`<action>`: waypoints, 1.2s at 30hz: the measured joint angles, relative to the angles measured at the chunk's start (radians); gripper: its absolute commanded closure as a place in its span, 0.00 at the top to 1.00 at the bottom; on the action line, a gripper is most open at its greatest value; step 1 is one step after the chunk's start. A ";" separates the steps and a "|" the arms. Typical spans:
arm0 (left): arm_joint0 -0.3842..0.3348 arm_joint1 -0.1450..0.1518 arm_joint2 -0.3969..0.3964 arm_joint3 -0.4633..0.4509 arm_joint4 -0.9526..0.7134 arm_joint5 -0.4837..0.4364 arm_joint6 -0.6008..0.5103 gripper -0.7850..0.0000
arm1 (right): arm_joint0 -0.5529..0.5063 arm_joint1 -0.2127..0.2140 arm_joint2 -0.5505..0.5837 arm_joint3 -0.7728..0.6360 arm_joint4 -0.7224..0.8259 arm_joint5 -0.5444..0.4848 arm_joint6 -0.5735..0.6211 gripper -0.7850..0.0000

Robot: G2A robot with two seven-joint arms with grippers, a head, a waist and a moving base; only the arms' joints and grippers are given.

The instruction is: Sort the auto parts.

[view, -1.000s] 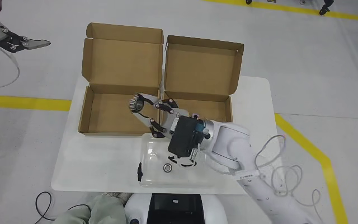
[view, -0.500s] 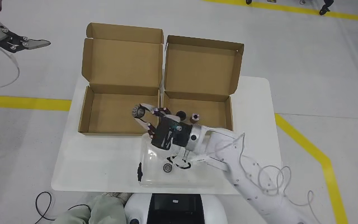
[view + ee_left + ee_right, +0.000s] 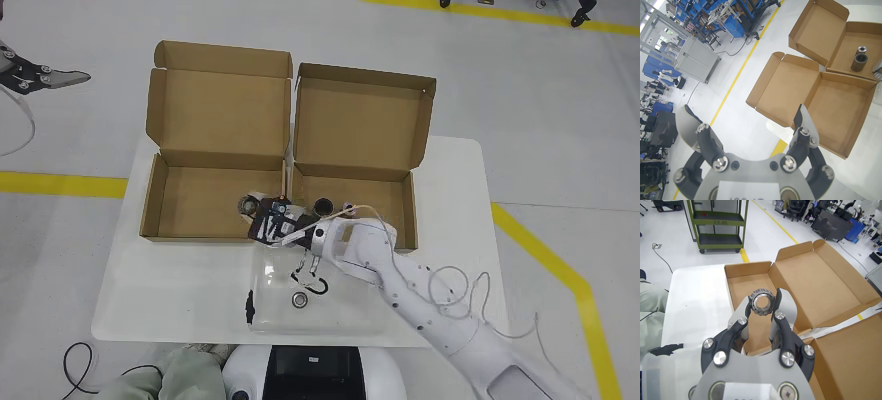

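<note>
My right gripper [image 3: 762,303] is shut on a toothed metal bearing [image 3: 762,304], held high above the left cardboard box [image 3: 740,285]. From the top view the bearing [image 3: 245,205] hangs over that box's [image 3: 190,200] near right corner. The right box [image 3: 385,200] holds a dark steel sleeve [image 3: 322,206] and a smaller metal cylinder [image 3: 347,210]; the left wrist view also shows this sleeve [image 3: 859,62] and cylinder [image 3: 861,49]. My left gripper [image 3: 743,115] stands open and holds nothing, off the table to the far left [image 3: 60,74].
A clear plastic tray [image 3: 270,315] sits at the table's front edge, with a small metal ring [image 3: 299,299] and a black part [image 3: 249,305] in it. Both boxes have their lids standing up at the back. The white table [image 3: 450,190] is bare to the right.
My right gripper has come down and slightly toward the front with the bearing, but is still well above the left box. The left gripper has kept still.
</note>
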 measured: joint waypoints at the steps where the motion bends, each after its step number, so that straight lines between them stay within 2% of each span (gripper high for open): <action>1: 0.000 0.000 0.000 0.000 0.000 0.000 0.000 1.00 | 0.012 -0.007 -0.010 0.020 0.007 0.005 0.012 0.00; 11: 0.000 0.000 0.000 0.000 0.000 0.000 0.000 1.00 | 0.139 -0.094 -0.116 0.242 0.095 0.032 0.117 0.00; 21: 0.000 0.000 0.000 0.000 0.000 0.000 0.000 1.00 | 0.266 -0.215 -0.227 0.439 0.152 0.058 0.217 0.00; 33: 0.000 0.000 0.000 0.000 0.000 0.000 0.000 1.00 | 0.362 -0.337 -0.268 0.707 0.220 0.058 0.236 0.00; 36: 0.000 0.000 0.000 0.000 0.000 0.000 0.000 1.00 | 0.376 -0.359 -0.274 0.753 0.218 0.057 0.235 0.09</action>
